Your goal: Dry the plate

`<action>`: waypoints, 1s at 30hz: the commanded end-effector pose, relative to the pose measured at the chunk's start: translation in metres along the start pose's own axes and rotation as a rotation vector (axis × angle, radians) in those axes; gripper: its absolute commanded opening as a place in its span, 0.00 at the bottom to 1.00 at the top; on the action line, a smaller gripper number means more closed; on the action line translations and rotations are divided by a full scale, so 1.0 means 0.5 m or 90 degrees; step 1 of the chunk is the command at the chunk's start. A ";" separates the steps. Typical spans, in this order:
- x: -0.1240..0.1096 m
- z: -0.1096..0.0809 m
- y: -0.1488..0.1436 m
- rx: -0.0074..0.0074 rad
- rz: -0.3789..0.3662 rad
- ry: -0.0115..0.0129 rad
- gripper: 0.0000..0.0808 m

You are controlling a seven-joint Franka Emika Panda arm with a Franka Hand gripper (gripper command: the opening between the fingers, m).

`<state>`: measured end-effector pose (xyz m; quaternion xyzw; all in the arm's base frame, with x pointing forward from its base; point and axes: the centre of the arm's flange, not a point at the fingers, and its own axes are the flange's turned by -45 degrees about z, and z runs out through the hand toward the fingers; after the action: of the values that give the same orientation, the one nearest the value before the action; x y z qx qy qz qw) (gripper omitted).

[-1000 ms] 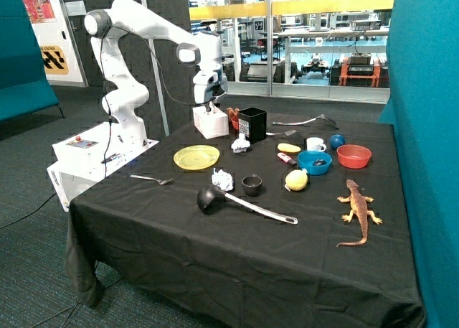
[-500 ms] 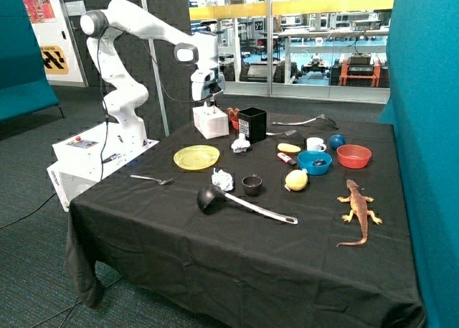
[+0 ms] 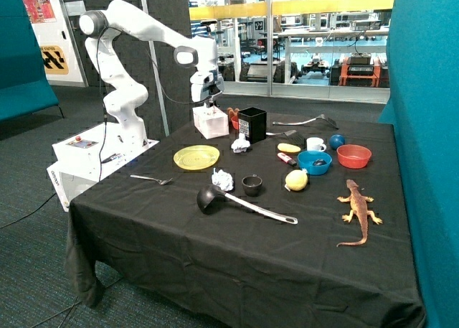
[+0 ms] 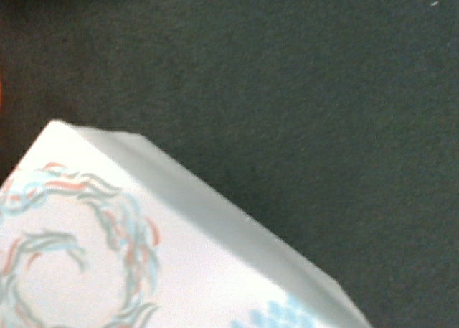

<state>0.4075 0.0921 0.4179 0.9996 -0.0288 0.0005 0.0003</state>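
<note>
1. Gripper [image 3: 209, 102] hangs just above your tissue box [image 3: 211, 121]; you cannot tell its opening
2. Plate [image 3: 196, 157] lies flat on the table [image 3: 215, 249], near the box, between fork [image 3: 151, 179] and crumpled tissue [image 3: 241, 144]
3. Wrist view: box [image 4: 143, 270] top corner and dark cloth

1. The worktop [image 3: 215, 256] wears a plain black cloth.
2. The plate [image 3: 196, 157] is translucent yellow.
3. The tissue box [image 4: 129, 270] is white, printed with red and light-blue swirls.
4. One bowl [image 3: 314, 162] is blue, the other bowl [image 3: 353, 156] red.
5. The toy lizard [image 3: 358, 206] is orange.
6. The ladle [image 3: 212, 197] has a black scoop.
</note>
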 end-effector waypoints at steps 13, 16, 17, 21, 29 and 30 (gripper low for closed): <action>-0.056 0.041 -0.075 0.0004 0.003 -0.0006 1.00; -0.071 0.052 -0.083 0.0004 0.002 -0.0006 1.00; -0.075 0.055 -0.084 0.0004 0.001 -0.0006 1.00; -0.080 0.061 -0.084 0.0004 0.000 -0.0006 1.00; -0.073 0.060 -0.088 0.0004 -0.017 -0.0006 1.00; -0.072 0.060 -0.090 0.0004 -0.006 -0.0006 1.00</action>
<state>0.3752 0.1338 0.3908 0.9996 -0.0272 0.0005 0.0002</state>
